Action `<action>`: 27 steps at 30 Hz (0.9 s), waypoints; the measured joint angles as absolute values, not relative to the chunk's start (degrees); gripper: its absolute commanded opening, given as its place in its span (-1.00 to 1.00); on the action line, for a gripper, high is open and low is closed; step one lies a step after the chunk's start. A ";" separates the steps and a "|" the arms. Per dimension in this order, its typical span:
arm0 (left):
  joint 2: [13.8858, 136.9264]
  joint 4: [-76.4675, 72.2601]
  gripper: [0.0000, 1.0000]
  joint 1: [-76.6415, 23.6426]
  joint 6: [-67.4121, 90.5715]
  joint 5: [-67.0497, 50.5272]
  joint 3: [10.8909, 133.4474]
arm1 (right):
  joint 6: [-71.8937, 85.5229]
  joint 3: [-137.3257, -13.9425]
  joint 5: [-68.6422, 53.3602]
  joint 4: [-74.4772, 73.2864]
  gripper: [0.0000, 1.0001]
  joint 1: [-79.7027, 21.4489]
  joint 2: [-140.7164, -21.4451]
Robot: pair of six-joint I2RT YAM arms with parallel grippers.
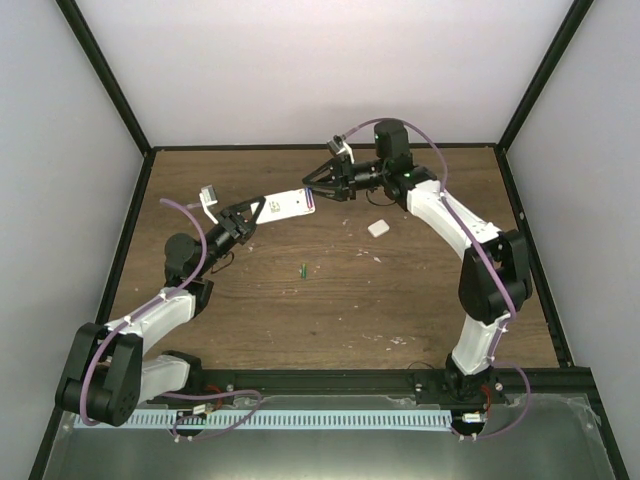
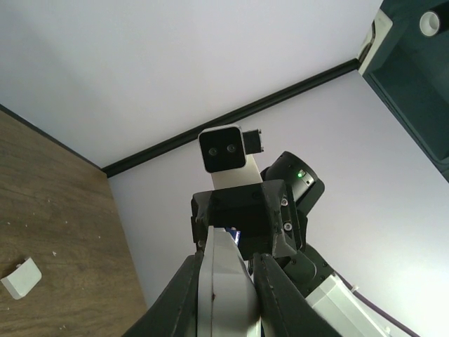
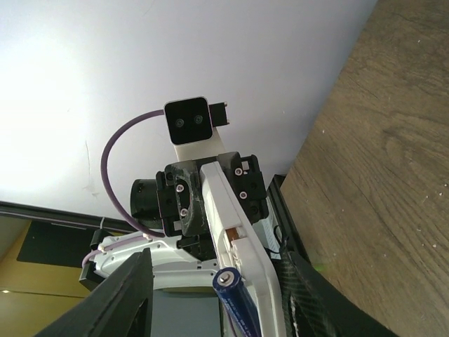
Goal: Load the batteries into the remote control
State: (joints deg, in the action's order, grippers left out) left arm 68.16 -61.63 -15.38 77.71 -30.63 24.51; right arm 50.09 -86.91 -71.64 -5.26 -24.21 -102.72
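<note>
Left gripper [image 1: 243,218]: clamped shut on the remote [image 1: 287,203] at its left end. Fingers [image 2: 184,298] hug both long sides, and the remote looks lifted off the table [image 1: 420,300].

Remote axis: roughly left to right, with the free end aimed straight at the right gripper [image 1: 318,187]. Open battery bay with an orange contact facing the right wrist camera.

Right gripper: spread wide, one finger either side of the remote's free end. Not squeezing anything as far as visible.

Purple battery [image 3: 236,300]: right at the remote's free end, between those spread fingers, long axis pretty much across the remote. Properly seated in the bay or just leaning on it? Can't tell from here.

Green battery [image 1: 303,268]: loose on the table, well apart from the remote on its near side, nothing touching it.

Nearer arm for the green one: too close to call. With the left busy holding the remote, probably a right-arm job.

Small white piece [image 1: 378,228]: on the table just right of the remote's free end, slightly to the near side. Maybe the bay cover, only a guess.

Key relation: purple battery lying crosswise at the bay. So a push along the battery's own axis would run across the remote's length, not along it.

Risk: tilted battery popping out of the bay, with nothing gripping it.
</note>
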 measured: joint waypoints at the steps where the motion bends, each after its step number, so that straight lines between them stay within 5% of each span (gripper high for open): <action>1: 68.16 -61.63 -1.00 -15.38 77.71 -30.61 24.51 | 50.11 -86.91 -71.72 -5.10 -0.21 -24.23 -102.83; 27: 68.07 -63.83 -1.00 -15.38 75.70 -30.13 23.73 | 50.46 -86.96 -71.77 -4.36 -0.58 -24.51 -103.48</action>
State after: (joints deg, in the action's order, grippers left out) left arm 68.07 -63.83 -15.38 75.70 -30.13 23.73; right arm 50.46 -86.96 -71.77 -4.36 -24.51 -103.48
